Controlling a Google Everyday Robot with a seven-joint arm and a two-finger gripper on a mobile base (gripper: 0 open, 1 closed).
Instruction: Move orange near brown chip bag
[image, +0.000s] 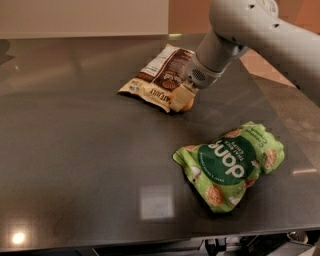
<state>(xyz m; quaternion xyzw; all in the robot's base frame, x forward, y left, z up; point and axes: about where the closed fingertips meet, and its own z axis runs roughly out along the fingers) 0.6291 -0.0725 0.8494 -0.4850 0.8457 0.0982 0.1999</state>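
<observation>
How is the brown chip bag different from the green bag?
The brown chip bag is dark brown with cream ends; the green bag is bright green with a dark circle. The brown chip bag lies farther back, with the gripper and the orange at its edge; the green bag lies nearer, alone. Both lie on the dark table.
</observation>
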